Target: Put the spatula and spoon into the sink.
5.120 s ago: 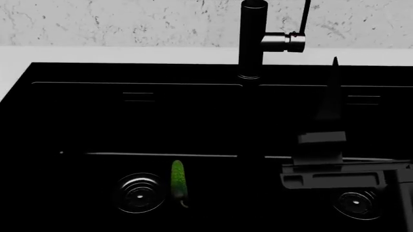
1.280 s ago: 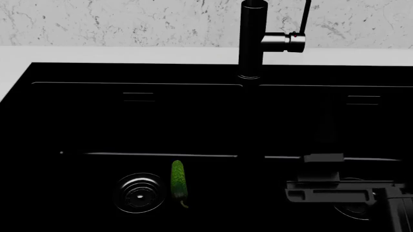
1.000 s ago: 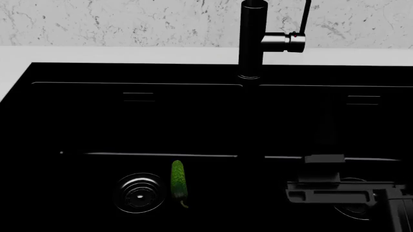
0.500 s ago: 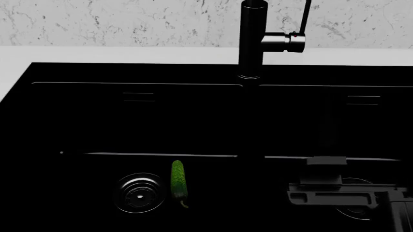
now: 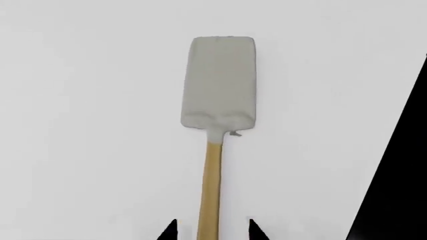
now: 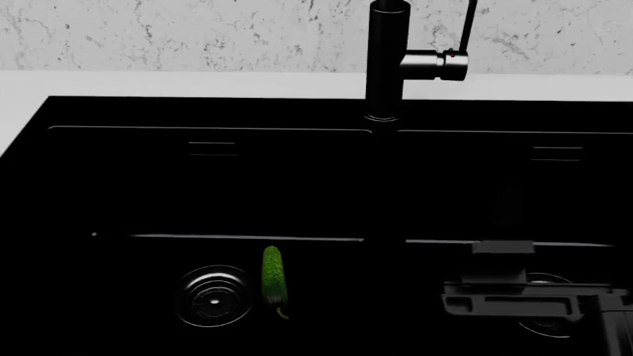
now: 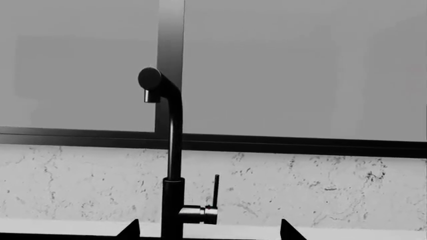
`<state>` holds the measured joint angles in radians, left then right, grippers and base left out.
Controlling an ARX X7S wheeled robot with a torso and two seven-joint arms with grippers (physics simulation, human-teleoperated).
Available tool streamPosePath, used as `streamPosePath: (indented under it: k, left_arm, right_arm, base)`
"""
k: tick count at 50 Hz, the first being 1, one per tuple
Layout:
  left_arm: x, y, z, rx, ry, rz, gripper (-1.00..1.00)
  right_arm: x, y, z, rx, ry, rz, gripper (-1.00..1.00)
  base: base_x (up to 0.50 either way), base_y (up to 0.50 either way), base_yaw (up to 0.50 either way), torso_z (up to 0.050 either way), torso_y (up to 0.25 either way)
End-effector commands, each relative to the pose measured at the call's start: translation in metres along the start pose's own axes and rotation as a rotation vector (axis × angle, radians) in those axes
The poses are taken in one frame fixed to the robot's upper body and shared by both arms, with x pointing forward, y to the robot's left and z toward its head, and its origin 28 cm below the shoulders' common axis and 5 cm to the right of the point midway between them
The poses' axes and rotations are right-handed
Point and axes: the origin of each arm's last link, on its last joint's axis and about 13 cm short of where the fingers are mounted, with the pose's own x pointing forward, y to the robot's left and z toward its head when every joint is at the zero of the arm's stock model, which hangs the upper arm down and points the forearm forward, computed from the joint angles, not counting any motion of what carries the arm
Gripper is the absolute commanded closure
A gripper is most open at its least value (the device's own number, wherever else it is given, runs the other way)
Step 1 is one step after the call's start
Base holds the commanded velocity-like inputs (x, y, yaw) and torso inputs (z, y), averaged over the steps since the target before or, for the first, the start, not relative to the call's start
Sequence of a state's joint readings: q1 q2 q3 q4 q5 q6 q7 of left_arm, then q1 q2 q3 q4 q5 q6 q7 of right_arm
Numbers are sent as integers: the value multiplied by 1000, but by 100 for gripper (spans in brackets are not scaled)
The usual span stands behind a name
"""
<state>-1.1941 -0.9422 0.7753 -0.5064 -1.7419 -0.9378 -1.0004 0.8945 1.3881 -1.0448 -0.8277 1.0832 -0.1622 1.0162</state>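
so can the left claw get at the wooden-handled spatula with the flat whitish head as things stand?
Probably yes. In the left wrist view the wooden-handled spatula with the flat whitish head lies alone on a plain white surface, its handle running between the left claw tips, which stand apart on either side. Nothing blocks it.

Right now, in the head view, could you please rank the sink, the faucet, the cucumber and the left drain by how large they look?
1. Sink, filling most of the view.
2. Faucet, though its top is cut off.
3. Left drain.
4. Cucumber, which is longer but narrower.
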Motion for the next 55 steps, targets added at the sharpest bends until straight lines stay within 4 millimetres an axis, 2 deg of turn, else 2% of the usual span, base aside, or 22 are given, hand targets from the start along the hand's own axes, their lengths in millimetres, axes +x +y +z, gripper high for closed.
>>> streamPosePath:
  k: [1,10,17,24,31,43,50,55]
  left_arm:
    - [19,1,-21,17,59,43,100]
    - [18,2,-20,-36,46,51,100]
    - [7,1,-9,-71,-68,40,100]
    - [-18,-9,15,-65,-184,-9,100]
    - [-63,-17,43,-64,-343,-97,100]
    - [-121,-16,78,-48,-521,-196,100]
    - [-133,-25,81,29,-548,-246,100]
    - [-143,-38,81,108,-559,-297,100]
  right_arm:
    - [-1,-1,3,-2,-7,-2,-100]
    - [-3,-2,1,2,-6,-9,-100]
    - [-3,-2,0,5,-5,-11,-100]
    - [-3,-2,1,7,-9,-8,-100]
    - [-3,-2,1,12,-11,-9,-100]
    - [-4,-3,0,16,-12,-13,-100]
    - [-3,-3,-1,17,-12,-10,-100]
    - [-2,-4,0,15,-14,-11,-100]
  base:
    - [0,0,0,0,0]
    - [4,3,0,-2,0]
    - [2,2,0,-1,0]
    - [1,0,0,0,0]
    - [0,0,0,0,0]
    - [0,0,0,0,0]
    - [0,0,0,0,0]
    - [0,0,0,0,0]
